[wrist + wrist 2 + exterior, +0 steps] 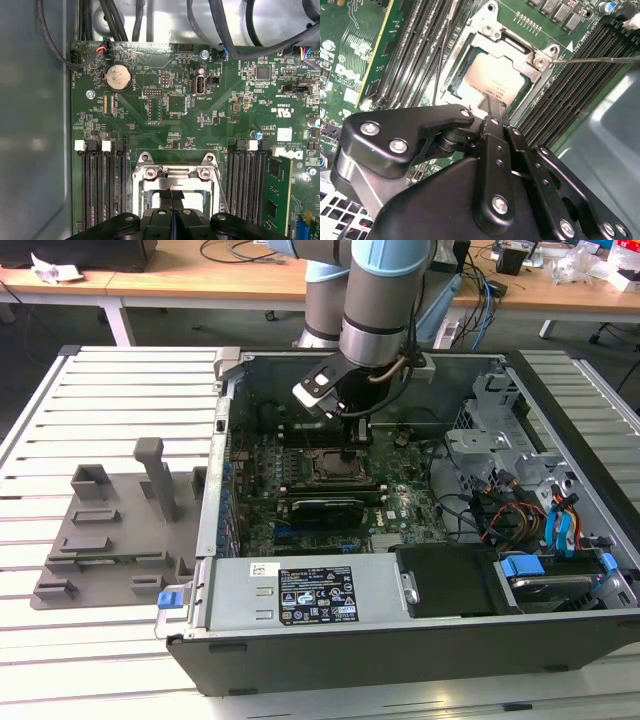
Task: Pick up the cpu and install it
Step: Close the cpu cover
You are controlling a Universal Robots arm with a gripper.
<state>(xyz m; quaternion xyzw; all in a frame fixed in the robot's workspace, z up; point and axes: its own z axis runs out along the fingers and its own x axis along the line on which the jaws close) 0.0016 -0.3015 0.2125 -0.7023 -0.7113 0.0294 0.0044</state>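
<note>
We see the arm reaching down into the open computer case (pixel 420 655), which lies on the slatted table (pixel 110 380). The end effector (pixel 352 435) is above the middle of the green motherboard (pixel 400 505), over the socket.

In the second wrist view, the cpu (pixel 492 75) lies flat inside the socket frame (pixel 540 61), with its silvery top plate facing up. The metal edges of the frame are around it on all sides that we can see. A thin metal lever (pixel 595 59) runs from one corner of the frame out over the memory slots (pixel 570 95).

The fingers of the end effector (pixel 491 105) are pressed together, with only a thin line between them in the first wrist view (pixel 171 196). Their tips are at the near edge of the cpu. We cannot tell if they touch the plate or stand just above it. They do not pinch anything that we can see.

In the first wrist view, the socket frame (pixel 170 172) sits between two groups of memory slots (pixel 95 185), and a round coin battery (pixel 118 77) is on the board farther away.

On the exterior view's left, the grey fixture tray (pixel 100 540) with upright blocks stands on the table, beside the case and well apart from the end effector.
</note>
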